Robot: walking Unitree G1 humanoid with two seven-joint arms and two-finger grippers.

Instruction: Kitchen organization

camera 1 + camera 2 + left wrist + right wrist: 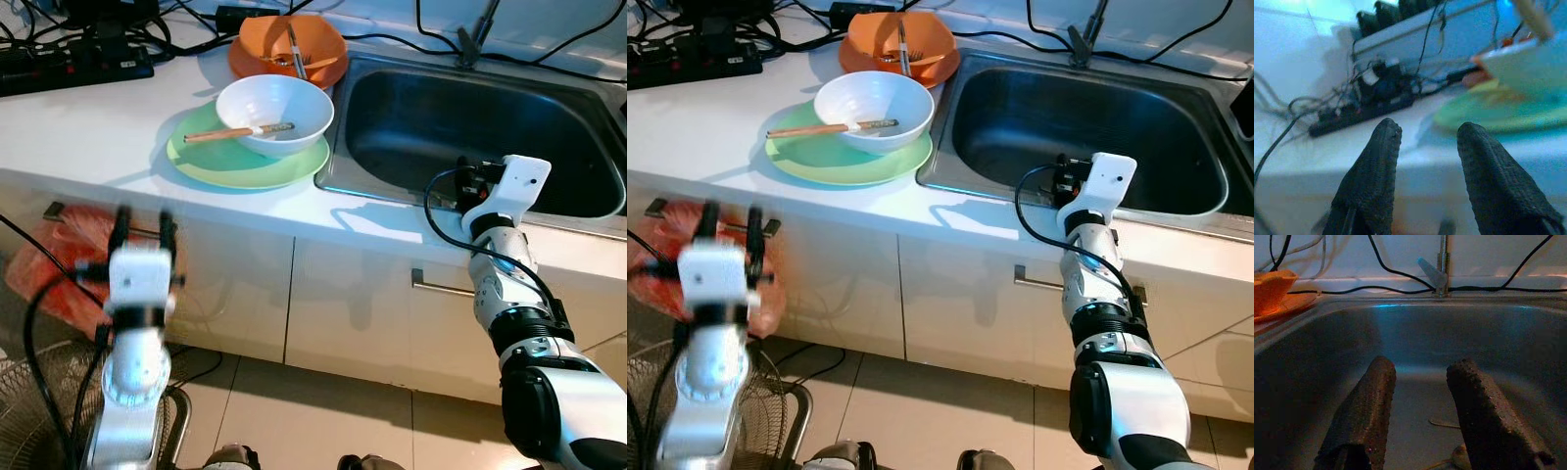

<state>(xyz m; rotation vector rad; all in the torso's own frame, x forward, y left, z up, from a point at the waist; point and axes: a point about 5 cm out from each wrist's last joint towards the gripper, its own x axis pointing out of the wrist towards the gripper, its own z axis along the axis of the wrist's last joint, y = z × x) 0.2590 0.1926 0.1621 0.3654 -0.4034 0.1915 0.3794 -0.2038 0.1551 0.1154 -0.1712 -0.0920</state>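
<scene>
Two bowls (275,113) (290,47) (one white), one green plate (211,157).

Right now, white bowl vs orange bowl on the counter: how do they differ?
The white bowl sits on a green plate near the counter's front; the orange bowl sits on an orange plate farther back. The white bowl holds wooden chopsticks; the orange bowl holds what looks like metal cutlery. Both stand upright left of the sink.

Your left gripper (143,227) is raised at the end of a near-vertical silver arm, its two black fingers (1374,181) pointing up and spread apart with nothing between them. Your right gripper (1420,416) reaches forward on a bent arm, wrist tilted, fingers parted too and holding nothing.
</scene>
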